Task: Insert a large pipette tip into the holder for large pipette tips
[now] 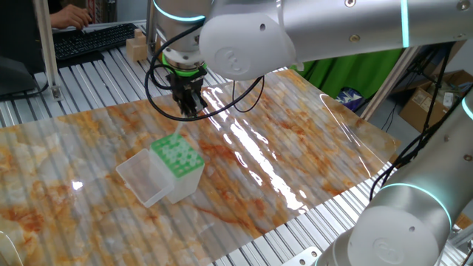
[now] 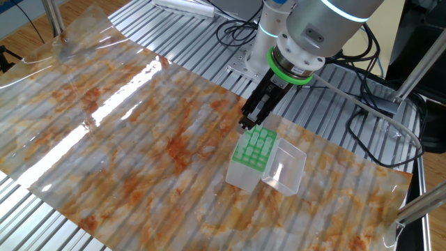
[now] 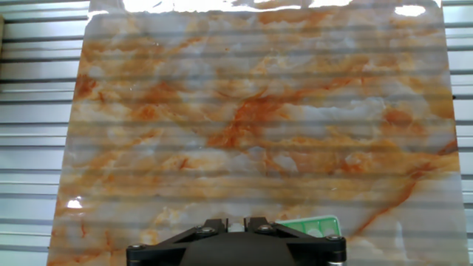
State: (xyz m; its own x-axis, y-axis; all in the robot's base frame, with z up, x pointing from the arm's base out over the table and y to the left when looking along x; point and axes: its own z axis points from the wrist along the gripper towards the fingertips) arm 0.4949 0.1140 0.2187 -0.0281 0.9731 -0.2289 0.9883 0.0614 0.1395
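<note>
I see the large pipette tip [image 1: 179, 133] slanting from the gripper [image 1: 190, 112] down to the holder [image 1: 177, 157], its point at the green rack's 12 o'clock edge. Jaws look nearly closed, pinching the tip's top. The clear lid [image 1: 144, 176] hangs open over the marbled mat [image 1: 295, 140].

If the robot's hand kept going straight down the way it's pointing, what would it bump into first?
Probably the green rack of the holder. The hand points steeply down, just above that box's edge. A thin pipette tip seems to hang from it, so that would likely touch first.
</note>
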